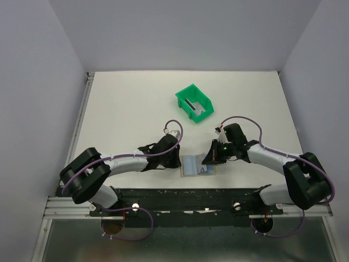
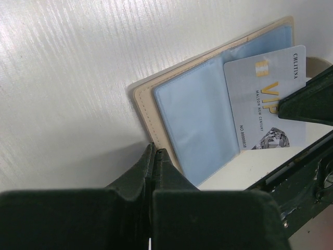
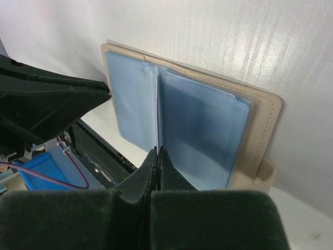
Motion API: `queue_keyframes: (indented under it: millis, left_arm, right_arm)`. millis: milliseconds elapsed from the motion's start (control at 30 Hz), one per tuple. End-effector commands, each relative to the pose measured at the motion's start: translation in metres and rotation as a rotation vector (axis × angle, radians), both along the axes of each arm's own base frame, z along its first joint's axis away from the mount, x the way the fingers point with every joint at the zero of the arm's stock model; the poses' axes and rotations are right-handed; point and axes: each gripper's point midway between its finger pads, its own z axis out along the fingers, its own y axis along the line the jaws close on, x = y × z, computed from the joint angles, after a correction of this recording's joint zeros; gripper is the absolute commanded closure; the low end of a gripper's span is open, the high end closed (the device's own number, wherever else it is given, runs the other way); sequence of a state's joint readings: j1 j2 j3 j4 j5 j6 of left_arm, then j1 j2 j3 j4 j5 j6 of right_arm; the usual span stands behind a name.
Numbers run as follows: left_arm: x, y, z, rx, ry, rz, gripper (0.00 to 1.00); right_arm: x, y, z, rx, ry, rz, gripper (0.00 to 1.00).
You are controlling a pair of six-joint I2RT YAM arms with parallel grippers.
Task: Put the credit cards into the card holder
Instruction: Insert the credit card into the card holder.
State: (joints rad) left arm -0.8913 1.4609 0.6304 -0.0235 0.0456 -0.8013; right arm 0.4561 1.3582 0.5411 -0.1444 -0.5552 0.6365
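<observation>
Close to the near edge of the white worktop we find the small tan soft card holder lying open, pale blue slots up, between the two tools. Our left tool is clenched, fingers pressed together, its tip touching the holder's left edge. Our right tool is clenched on a silver-grey plastic VIP card that it holds on edge over the holder. Farther back stands a green plastic bin with another silver-grey card inside.
</observation>
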Motion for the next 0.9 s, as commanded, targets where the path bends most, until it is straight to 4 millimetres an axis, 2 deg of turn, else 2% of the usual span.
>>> queue_keyframes:
  millis: [0,867]
  left_arm:
    - [-0.003,0.001,-0.006,-0.002,0.021,-0.002,1.00]
    - [-0.005,0.000,-0.020,0.000,0.045,-0.007,1.00]
  right_arm:
    - [0.000,0.002,-0.002,0.022,0.005,0.012,0.99]
    - [-0.003,0.011,-0.008,0.075,0.029,0.045,0.99]
